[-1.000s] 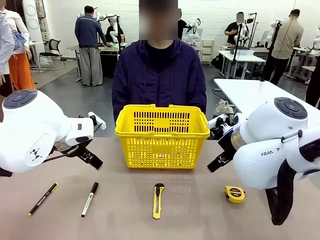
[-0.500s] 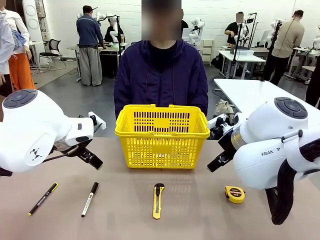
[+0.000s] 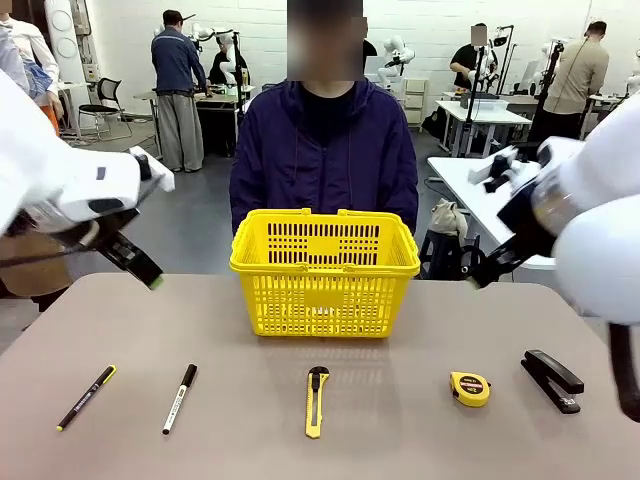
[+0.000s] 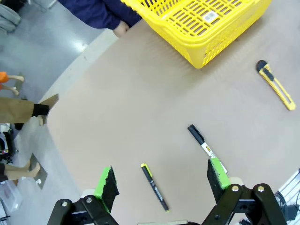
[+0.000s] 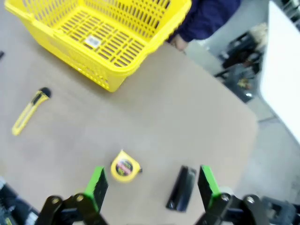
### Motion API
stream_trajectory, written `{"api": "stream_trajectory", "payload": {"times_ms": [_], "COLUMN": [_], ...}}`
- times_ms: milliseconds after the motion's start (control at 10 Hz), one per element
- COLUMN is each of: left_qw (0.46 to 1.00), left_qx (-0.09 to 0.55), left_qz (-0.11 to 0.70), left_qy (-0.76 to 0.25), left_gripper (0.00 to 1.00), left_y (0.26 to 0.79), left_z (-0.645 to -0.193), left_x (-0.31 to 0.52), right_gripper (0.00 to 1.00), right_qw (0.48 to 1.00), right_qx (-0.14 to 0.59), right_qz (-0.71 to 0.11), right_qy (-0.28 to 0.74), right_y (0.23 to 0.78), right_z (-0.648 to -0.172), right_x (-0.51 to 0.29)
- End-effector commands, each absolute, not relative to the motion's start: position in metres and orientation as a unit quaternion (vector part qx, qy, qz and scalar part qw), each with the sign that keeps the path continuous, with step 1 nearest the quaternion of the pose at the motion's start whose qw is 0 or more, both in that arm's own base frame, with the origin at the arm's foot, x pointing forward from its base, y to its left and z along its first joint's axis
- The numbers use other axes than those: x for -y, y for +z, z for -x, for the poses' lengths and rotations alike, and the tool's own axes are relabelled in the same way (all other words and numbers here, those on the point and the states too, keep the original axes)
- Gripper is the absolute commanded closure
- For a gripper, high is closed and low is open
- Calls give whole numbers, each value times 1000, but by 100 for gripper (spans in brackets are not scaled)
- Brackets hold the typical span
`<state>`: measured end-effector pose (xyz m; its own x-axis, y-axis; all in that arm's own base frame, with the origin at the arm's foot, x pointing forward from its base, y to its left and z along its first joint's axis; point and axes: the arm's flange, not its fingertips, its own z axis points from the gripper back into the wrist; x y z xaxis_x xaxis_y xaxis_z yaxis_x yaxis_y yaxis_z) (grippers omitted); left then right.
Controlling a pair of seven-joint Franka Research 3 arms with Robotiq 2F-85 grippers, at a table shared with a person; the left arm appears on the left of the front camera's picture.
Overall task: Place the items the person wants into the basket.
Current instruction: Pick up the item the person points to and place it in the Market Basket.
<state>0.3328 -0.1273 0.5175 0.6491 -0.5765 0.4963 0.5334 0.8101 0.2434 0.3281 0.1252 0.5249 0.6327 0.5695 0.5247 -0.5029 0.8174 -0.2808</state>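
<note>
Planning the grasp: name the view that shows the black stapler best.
Front view: the black stapler lies sharp and whole near the tan table's right edge. The right wrist view shows it blurred, beneath the open right gripper.

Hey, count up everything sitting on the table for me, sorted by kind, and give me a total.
Writing tools: 2, a pen and a marker
Utility knife: 1
Tape measure: 1
Stapler: 1
Basket: 1
Total: 6
</note>
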Motion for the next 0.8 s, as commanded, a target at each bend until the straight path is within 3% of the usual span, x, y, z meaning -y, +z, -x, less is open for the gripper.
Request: {"api": "stream_trajectory", "payload": {"times_ms": [0, 300, 400, 700], "left_qw": [904, 901, 898, 898], "left_qx": [297, 313, 309, 309], "left_qz": [-62, -94, -55, -55], "left_qy": [-302, -285, -309, -309], "left_gripper": [0, 0, 0, 0], "left_y": [544, 573, 566, 566], "left_z": [-309, -296, -297, -297], "left_x": [130, 133, 128, 128], "right_gripper": [0, 0, 0, 0], "right_qw": [903, 905, 900, 900], "right_qx": [293, 280, 293, 293], "right_qz": [88, 100, 94, 94], "right_qy": [302, 303, 308, 308], "right_y": [556, 580, 578, 578], "right_z": [-271, -262, -255, -255], "right_x": [-129, -142, -127, -127]}}
